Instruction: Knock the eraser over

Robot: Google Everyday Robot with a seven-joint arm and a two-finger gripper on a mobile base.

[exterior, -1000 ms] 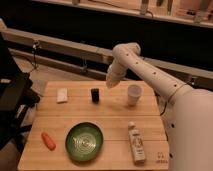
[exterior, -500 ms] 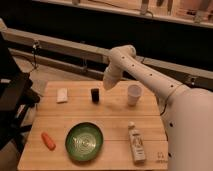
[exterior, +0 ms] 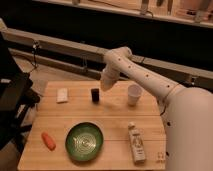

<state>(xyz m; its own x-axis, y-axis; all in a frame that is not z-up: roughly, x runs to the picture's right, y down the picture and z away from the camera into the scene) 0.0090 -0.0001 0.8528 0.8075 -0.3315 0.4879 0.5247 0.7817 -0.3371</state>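
The eraser [exterior: 95,95] is a small black block standing upright on the wooden table [exterior: 115,120], near its back edge. My gripper [exterior: 104,86] hangs at the end of the white arm, just right of the eraser and slightly behind it, well above its top. It does not touch the eraser.
A white cup [exterior: 133,94] stands right of the gripper. A flat white piece [exterior: 62,95] lies left of the eraser. A green plate [exterior: 84,141], an orange carrot [exterior: 48,140] and a lying bottle [exterior: 136,143] are at the front. A dark chair [exterior: 12,100] stands at the left.
The arm has swung left and down, bringing my gripper from above the gap by the cup to high above the table near the eraser. The eraser still stands upright.
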